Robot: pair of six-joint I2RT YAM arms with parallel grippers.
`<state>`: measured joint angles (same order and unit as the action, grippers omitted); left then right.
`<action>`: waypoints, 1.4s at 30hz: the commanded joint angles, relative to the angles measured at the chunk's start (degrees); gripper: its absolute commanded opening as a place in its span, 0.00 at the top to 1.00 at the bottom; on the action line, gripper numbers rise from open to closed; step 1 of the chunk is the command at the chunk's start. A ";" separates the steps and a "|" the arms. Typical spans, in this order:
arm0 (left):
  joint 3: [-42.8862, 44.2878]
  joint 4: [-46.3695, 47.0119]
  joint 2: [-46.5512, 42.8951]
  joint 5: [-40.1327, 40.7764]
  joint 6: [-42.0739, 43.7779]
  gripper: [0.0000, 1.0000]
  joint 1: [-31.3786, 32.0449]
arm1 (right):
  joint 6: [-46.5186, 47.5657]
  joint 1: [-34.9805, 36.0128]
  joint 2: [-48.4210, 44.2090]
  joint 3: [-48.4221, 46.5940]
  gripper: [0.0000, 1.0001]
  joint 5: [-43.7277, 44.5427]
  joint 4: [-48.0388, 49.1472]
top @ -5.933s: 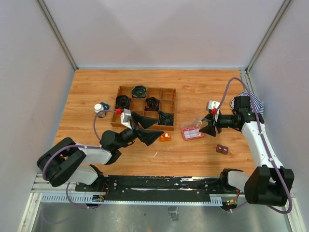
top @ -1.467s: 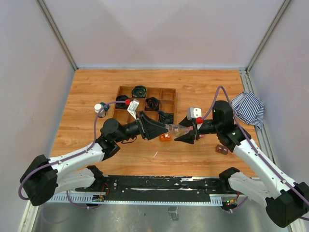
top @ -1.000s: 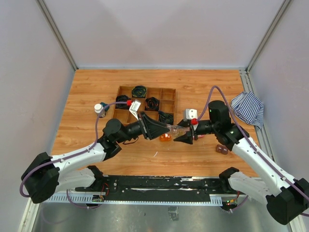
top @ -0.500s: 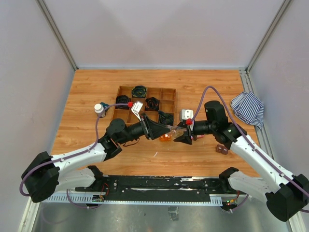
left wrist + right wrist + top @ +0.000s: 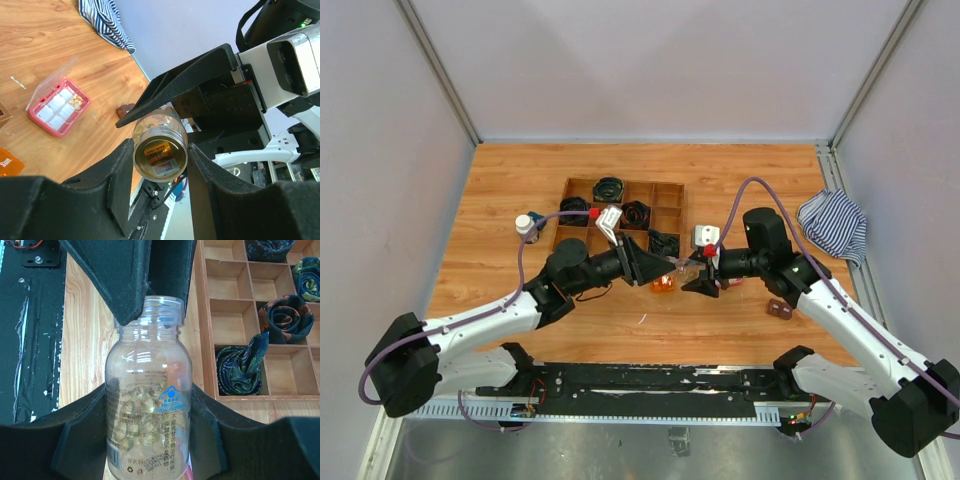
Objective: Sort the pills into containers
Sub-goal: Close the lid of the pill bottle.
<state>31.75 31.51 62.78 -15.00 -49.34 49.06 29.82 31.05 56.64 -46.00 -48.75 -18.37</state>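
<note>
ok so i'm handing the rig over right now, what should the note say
Left end effector: shut on the neck of the clear bottle, held off the table.
Right end effector: shut on the same bottle's body.
Bottle: capped, yellow capsules inside.
Pink box: on the table, lid open, a few pills in one compartment.
Dark bottle with white cap: left of the wooden tray.
Left: most capsules not yet sorted.
</note>
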 commanded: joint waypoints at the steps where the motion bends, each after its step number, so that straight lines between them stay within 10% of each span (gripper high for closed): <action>1: 1.88 -1.80 1.67 -0.31 0.99 0.84 1.85 | -0.36 1.47 -0.13 -2.26 0.99 -1.38 2.06; 25: 4.64 -2.46 4.26 -14.86 17.78 0.84 2.01 | -17.81 -3.89 -3.03 1.86 0.99 -17.87 16.14; 35: 12.70 -18.00 7.09 -23.25 37.35 0.82 1.85 | -22.90 -4.97 -2.88 3.01 0.99 -22.79 20.95; 42: 14.83 -20.60 5.32 -18.43 35.84 0.74 0.88 | -23.71 -5.86 -3.90 3.40 0.99 -23.12 21.96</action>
<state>47.07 20.34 66.96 -33.74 -15.31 49.28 7.92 26.85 54.83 -41.50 -66.46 -6.26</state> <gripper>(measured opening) 0.445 0.536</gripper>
